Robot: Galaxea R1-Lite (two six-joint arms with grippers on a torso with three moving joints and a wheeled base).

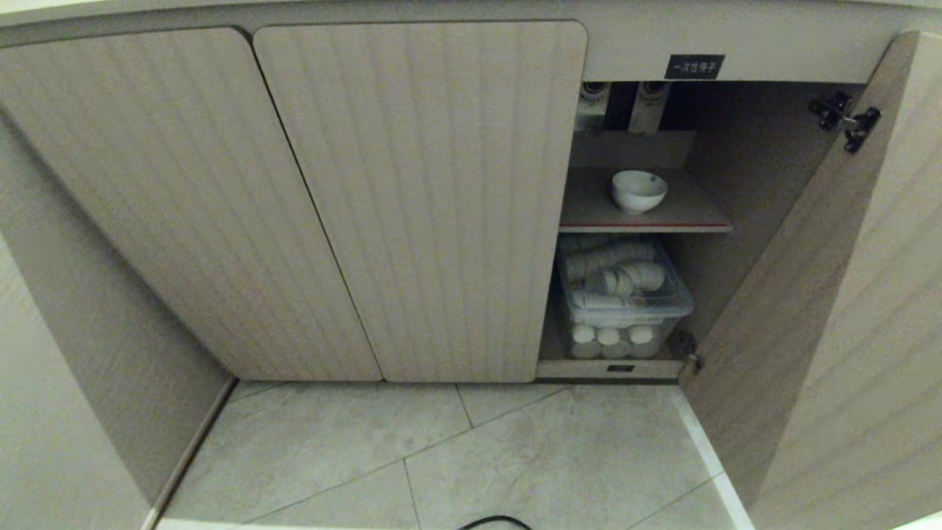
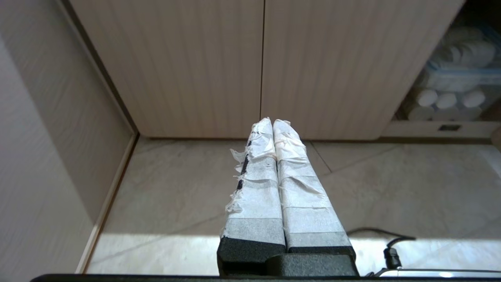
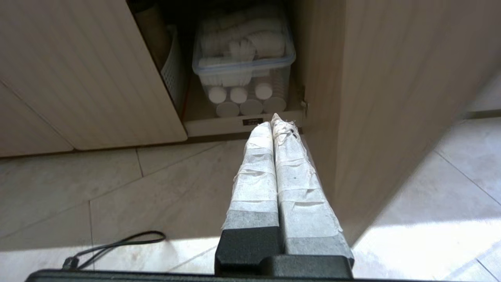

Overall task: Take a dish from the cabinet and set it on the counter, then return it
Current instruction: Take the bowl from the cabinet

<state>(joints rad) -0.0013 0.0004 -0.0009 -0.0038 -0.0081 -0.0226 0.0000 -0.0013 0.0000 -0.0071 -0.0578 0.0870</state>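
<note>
The dish (image 1: 638, 191), a small deep white bowl, stands upright on the red-edged shelf (image 1: 684, 217) inside the cabinet (image 1: 419, 199), whose right-hand door (image 1: 831, 294) hangs open. Neither arm shows in the head view. My left gripper (image 2: 273, 122) is shut and empty, low over the floor facing the closed ribbed doors. My right gripper (image 3: 273, 120) is also shut and empty, pointing at the cabinet's bottom sill beside the open door (image 3: 375, 98). The counter is out of view.
Under the shelf a clear lidded tub (image 1: 622, 298) (image 3: 244, 58) holds stacked white cups and rolls. A black label (image 1: 694, 66) sits above the opening. A black cable (image 3: 117, 244) lies on the tiled floor (image 1: 456, 456). A side wall (image 1: 66, 353) closes the left.
</note>
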